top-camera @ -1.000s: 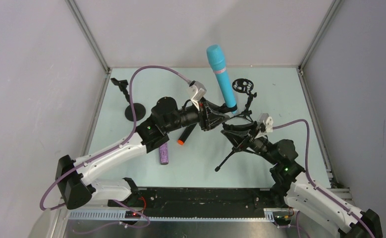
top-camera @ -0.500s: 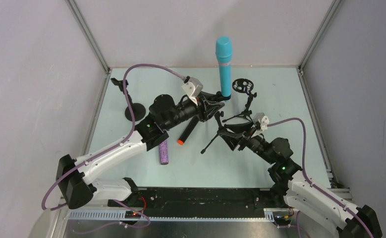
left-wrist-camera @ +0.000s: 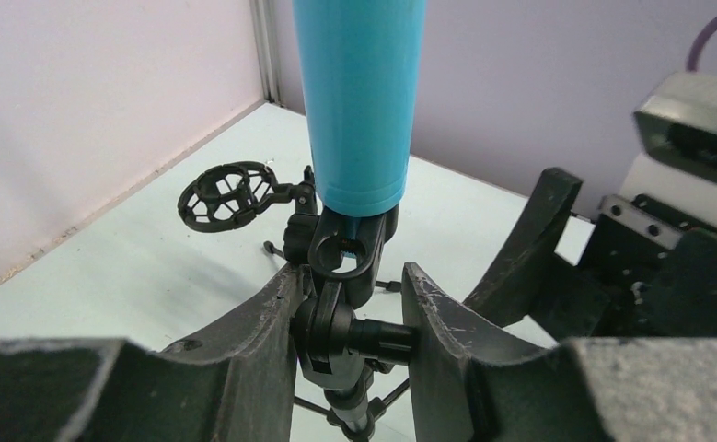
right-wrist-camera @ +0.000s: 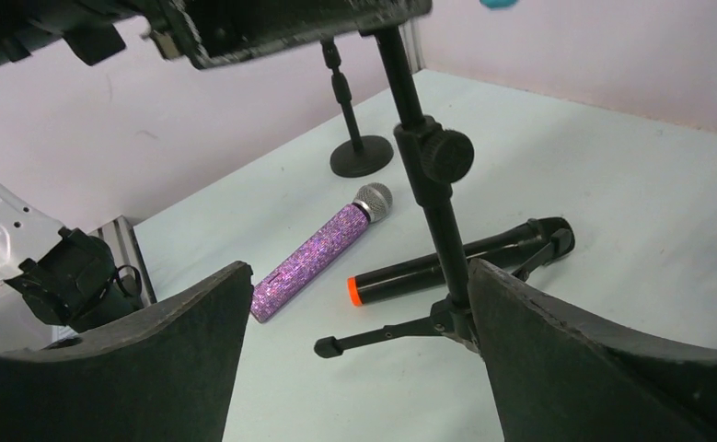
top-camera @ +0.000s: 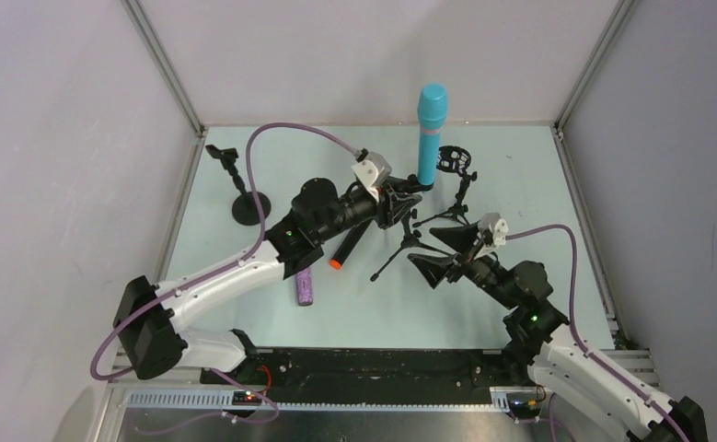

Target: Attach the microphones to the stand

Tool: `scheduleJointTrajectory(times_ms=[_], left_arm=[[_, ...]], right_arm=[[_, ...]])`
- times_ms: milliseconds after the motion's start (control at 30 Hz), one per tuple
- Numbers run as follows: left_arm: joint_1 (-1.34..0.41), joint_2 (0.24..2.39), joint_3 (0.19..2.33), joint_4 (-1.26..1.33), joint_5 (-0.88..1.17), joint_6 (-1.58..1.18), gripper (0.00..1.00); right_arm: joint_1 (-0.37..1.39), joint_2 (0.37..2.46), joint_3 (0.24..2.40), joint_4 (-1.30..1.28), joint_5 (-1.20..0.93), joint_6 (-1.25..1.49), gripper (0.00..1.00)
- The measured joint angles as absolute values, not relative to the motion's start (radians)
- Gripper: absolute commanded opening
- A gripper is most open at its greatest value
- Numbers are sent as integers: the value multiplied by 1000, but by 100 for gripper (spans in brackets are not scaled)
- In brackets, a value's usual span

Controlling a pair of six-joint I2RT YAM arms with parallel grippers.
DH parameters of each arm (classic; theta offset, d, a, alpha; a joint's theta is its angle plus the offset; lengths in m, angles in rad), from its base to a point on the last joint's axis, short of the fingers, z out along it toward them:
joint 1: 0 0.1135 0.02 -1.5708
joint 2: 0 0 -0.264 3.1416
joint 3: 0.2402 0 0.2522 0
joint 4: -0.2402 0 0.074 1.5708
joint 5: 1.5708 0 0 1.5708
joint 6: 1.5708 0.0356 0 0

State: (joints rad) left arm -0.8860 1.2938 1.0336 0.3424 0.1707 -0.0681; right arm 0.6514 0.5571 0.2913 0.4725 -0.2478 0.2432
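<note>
The turquoise microphone point(top-camera: 428, 132) stands upright in the clip point(left-wrist-camera: 345, 247) of a black tripod stand point(top-camera: 400, 250). My left gripper point(top-camera: 406, 204) is shut on that stand's swivel joint point(left-wrist-camera: 341, 327), just below the turquoise microphone point(left-wrist-camera: 359, 101). My right gripper point(top-camera: 448, 255) is open and holds nothing; the stand's pole point(right-wrist-camera: 433, 184) rises just inside its right finger point(right-wrist-camera: 557, 350). The purple glitter microphone point(top-camera: 305, 286) and the black microphone with the orange end point(top-camera: 345, 247) lie on the table left of the stand. In the right wrist view the purple one point(right-wrist-camera: 322, 253) and black one point(right-wrist-camera: 456, 262) lie beyond the right gripper point(right-wrist-camera: 359, 272).
A second tripod stand with a ring-shaped shock mount point(top-camera: 452, 158) is right behind the held one. A round-base stand point(top-camera: 247, 206) is at the back left. Grey walls close off the table point(top-camera: 520, 184) on three sides.
My right gripper has opened and let go of the tripod stand. The left arm has swung the stand, and the turquoise microphone went from tilted to upright.
</note>
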Motion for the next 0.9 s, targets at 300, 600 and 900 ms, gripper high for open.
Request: scheduleJointTrajectory(times_ms=[300,600,900], left_arm=[[-874,1373,1034,373,167,-41,0],[-765,1431,1087,372,179,-41,0],[-630,1486,1229,382,151,-41,0]], right_arm=[[619,421,292,363,-244,257,99],[598,407,292,281,-260,285,100],[593,406,292,250,-287,288,99]])
